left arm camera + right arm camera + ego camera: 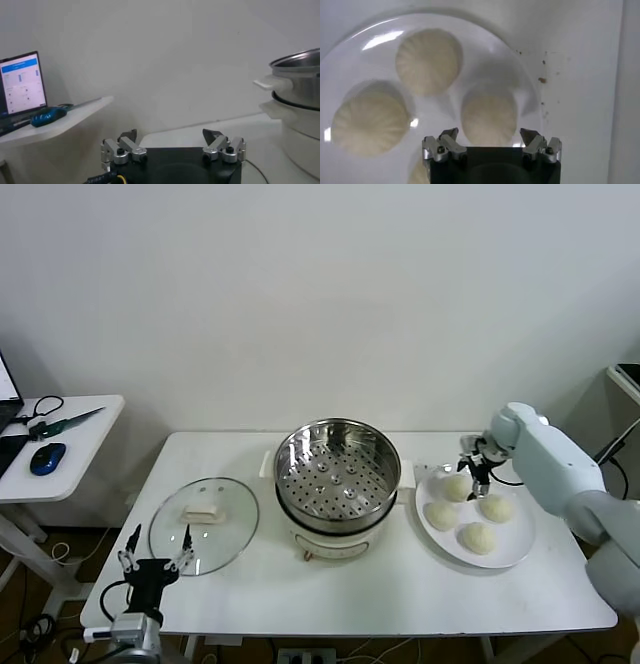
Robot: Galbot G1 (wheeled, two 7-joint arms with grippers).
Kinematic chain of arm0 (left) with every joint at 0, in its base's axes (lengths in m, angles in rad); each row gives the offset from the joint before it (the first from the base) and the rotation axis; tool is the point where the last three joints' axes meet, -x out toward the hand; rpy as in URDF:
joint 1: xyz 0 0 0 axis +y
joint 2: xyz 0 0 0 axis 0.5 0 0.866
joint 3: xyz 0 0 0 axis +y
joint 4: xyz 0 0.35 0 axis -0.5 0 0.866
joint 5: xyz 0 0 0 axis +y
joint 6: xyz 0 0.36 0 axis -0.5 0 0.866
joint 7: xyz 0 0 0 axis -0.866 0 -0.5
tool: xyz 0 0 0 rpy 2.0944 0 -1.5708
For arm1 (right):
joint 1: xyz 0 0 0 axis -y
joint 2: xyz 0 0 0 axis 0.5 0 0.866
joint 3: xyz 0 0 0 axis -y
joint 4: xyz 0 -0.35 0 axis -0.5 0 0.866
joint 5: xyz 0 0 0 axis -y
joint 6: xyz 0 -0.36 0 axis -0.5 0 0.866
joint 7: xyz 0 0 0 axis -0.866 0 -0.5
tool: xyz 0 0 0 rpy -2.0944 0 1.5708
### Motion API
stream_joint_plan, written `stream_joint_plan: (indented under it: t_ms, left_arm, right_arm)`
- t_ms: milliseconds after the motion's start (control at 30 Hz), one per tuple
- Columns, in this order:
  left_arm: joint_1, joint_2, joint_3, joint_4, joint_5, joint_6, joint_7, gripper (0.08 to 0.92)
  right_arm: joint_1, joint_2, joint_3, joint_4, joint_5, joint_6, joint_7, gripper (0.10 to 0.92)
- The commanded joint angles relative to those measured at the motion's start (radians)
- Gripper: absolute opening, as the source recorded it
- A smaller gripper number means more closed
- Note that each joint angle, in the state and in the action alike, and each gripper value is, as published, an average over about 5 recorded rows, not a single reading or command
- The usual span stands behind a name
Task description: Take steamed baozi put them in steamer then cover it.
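Observation:
The steamer (338, 484) stands mid-table, its perforated tray bare; its side also shows in the left wrist view (300, 95). The glass cover (204, 524) lies flat to its left. Several cream-white baozi rest on a white plate (512, 556) at the right. My right gripper (476, 464) hovers open over the baozi (457, 487) at the back of the plate. In the right wrist view that baozi (488, 120) sits between the spread fingertips of the right gripper (490, 134), which do not touch it. My left gripper (155, 552) waits open and empty at the front left, shown too in its own view (171, 135).
A side table (90, 409) at the far left carries a laptop (20, 82) and a blue mouse (47, 457). On the plate (485, 55), three more baozi (427, 61) (370, 122) lie near the one between the jaws. Brown specks (541, 79) mark the tabletop beside the plate.

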Motion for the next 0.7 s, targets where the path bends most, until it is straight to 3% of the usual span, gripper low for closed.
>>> stream_joint_plan:
  t_ms: [33, 333, 700]
  left_arm:
    - [0.005, -0.001, 0.0, 0.005, 0.0, -0.003, -0.001, 0.823]
    - [0.009, -0.001, 0.001, 0.003, 0.002, -0.004, -0.001, 0.823]
    - [0.019, 0.0, 0.002, 0.005, 0.002, -0.009, -0.001, 0.823]
  right_arm:
    - [0.007, 0.038, 0.015, -0.051, -0.034, 0.011, -0.001, 0.817]
    - [0.006, 0.047, 0.03, -0.066, -0.045, 0.017, -0.005, 0.73]
    - [0.023, 0.023, 0.028, -0.022, -0.026, 0.04, -0.022, 0.709]
